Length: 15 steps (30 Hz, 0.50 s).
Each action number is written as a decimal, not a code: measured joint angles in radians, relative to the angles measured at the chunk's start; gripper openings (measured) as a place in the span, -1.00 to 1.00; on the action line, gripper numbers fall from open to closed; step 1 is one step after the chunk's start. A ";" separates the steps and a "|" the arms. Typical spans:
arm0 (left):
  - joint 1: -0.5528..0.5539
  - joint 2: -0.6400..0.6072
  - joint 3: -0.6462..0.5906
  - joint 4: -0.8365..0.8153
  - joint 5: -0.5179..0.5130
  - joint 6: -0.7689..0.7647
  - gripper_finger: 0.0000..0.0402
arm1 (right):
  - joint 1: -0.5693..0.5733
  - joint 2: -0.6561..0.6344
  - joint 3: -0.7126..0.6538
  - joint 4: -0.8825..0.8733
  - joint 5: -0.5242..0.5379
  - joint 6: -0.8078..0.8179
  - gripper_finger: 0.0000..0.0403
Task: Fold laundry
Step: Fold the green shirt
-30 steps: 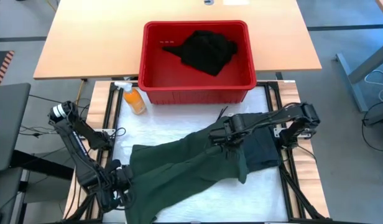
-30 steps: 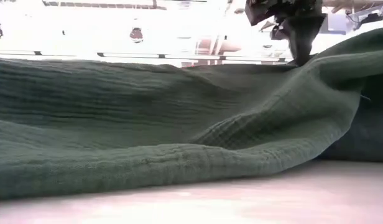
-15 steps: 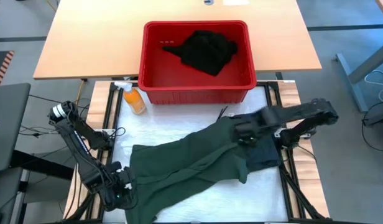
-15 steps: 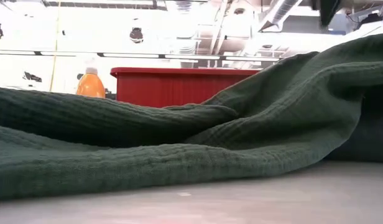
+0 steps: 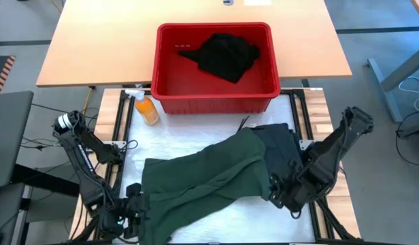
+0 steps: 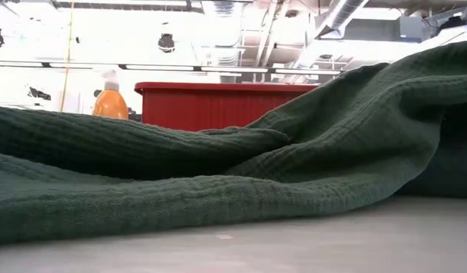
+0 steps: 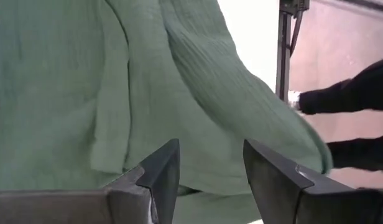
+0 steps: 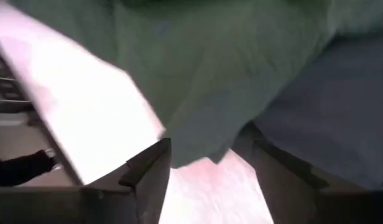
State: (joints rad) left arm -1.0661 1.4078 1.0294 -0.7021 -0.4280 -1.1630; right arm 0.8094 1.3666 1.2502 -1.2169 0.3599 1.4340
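The green garment point(image 5: 209, 184) lay spread across the white desk point(image 5: 196, 133), rumpled, w/ a darker garment point(image 5: 281, 153) touching its right edge. More black laundry point(image 5: 226, 54) sat in the red basket point(image 5: 162, 68) beyond – an orange bottle point(image 5: 147, 109) stood just beside the basket's left corner. My left tool point(image 7: 207, 180) was at the desk's near-left corner by the green cloth's edge, fingers point(image 7: 160, 171) apart, nothing between them. My right tool point(image 8: 210, 168) was near the desk's front right, just past the cloth's right end – fingers apart, gripping nothing.
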 joint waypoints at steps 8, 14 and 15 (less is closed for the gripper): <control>0.048 0.000 0.000 0.006 0.021 0.109 -0.18 | 0.061 0.045 -0.116 0.085 0.012 0.159 0.40; 0.056 0.001 -0.001 0.029 0.057 0.128 -0.18 | 0.079 0.045 -0.216 0.199 0.055 0.233 0.40; 0.054 0.001 -0.001 0.040 0.057 0.137 -0.18 | 0.081 0.045 -0.229 0.219 0.065 0.225 0.40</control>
State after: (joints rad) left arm -1.0124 1.4086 1.0283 -0.6616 -0.3708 -1.0258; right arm 0.8905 1.4120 1.0211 -0.9979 0.4251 1.6593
